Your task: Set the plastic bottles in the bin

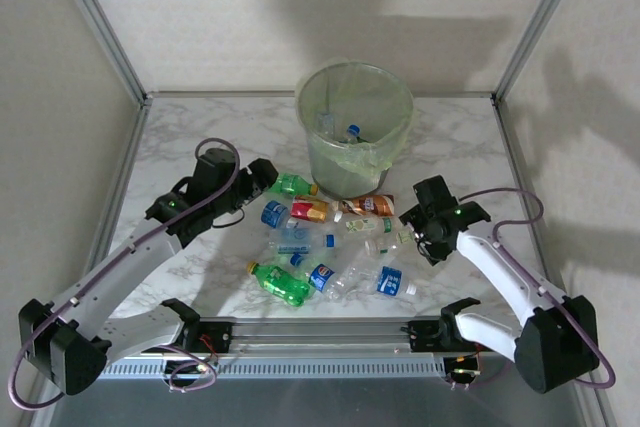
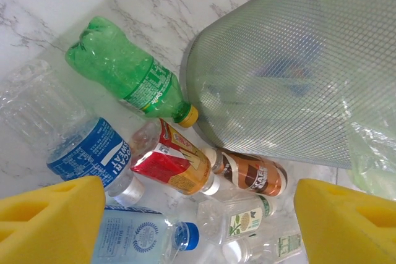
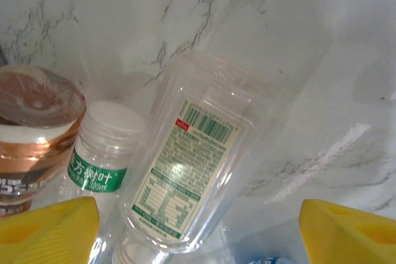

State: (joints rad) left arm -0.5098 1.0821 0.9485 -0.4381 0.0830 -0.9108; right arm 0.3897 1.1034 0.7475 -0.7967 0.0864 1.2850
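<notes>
The pale-green bin (image 1: 355, 127), lined with a thin bag, stands at the back of the table with a blue-capped bottle (image 1: 352, 131) inside. Several crushed plastic bottles lie in front of it: a green one (image 2: 130, 69), a red-labelled one (image 2: 170, 162), a brown-labelled one (image 2: 253, 174) and a clear blue-labelled one (image 2: 86, 149). My left gripper (image 1: 264, 178) hovers open over their left side, its yellow fingers (image 2: 49, 221) wide apart. My right gripper (image 3: 198, 239) is open low over a clear bottle with a green-and-white label (image 3: 192, 171), touching nothing.
More bottles lie toward the front edge: a green one (image 1: 280, 283) and clear ones with blue labels (image 1: 395, 281). The bin's mesh wall (image 2: 278, 78) rises close on the left gripper's right. Metal frame posts (image 1: 100, 22) and walls enclose the marble table (image 1: 200, 137).
</notes>
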